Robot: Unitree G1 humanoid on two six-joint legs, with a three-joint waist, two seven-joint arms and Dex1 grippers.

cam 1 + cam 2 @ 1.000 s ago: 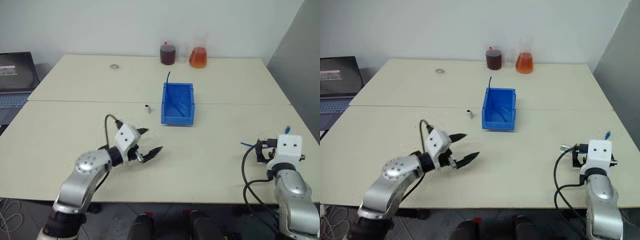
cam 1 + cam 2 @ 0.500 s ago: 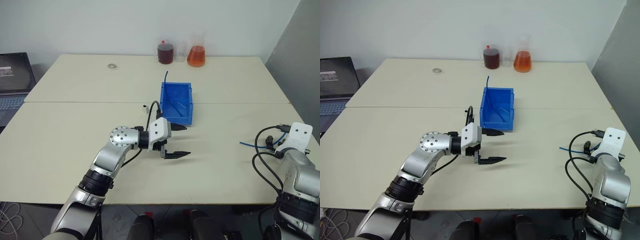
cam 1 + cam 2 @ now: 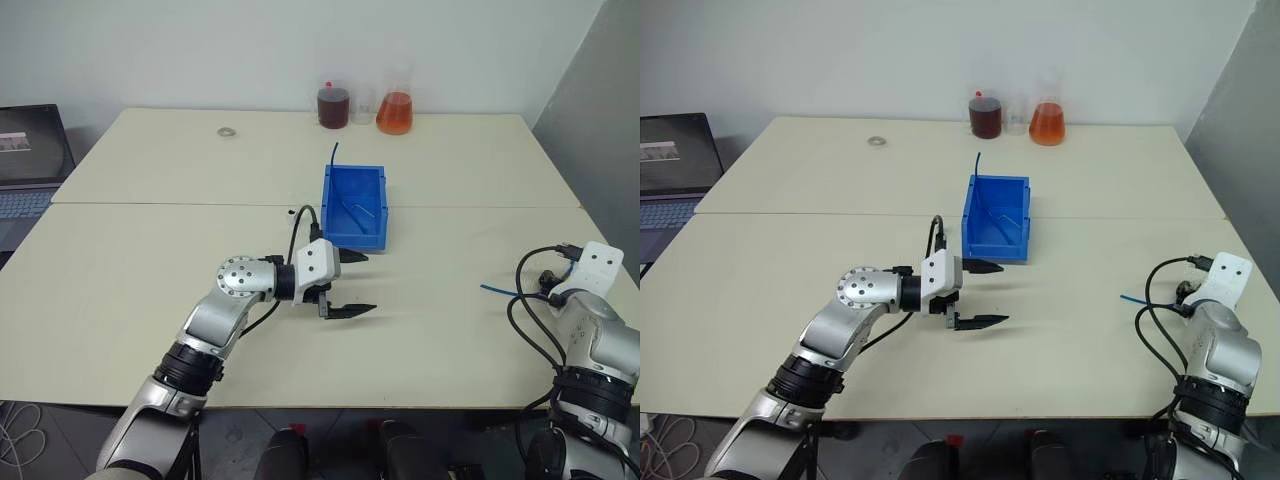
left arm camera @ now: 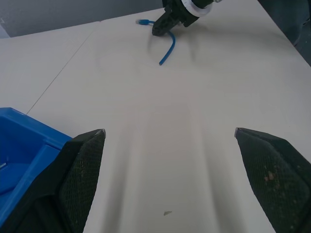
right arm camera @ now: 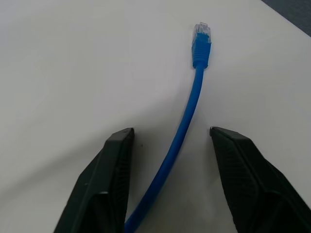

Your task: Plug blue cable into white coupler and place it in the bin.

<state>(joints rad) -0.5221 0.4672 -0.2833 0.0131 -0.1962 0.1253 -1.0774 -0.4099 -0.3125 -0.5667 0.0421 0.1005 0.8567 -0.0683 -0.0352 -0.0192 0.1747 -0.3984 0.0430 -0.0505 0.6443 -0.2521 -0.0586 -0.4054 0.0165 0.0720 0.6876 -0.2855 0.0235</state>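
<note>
The right tool [image 5: 167, 179] straddles the blue cable [image 5: 187, 116] unclenched; closing crookedly may squirt it sideways; left tool [image 3: 345, 285] gapes empty.

Glossy blue plastic bin [image 3: 354, 207], smooth matt cream table [image 3: 180, 260], rubbery-sheathed blue cable [image 5: 181, 133] with clear plastic plug.

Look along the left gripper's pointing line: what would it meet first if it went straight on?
Probably nothing soon. The left gripper faces bare table; far ahead lie the blue cable and the right gripper. The bin sits off to the side. Depth is uncertain.
</note>
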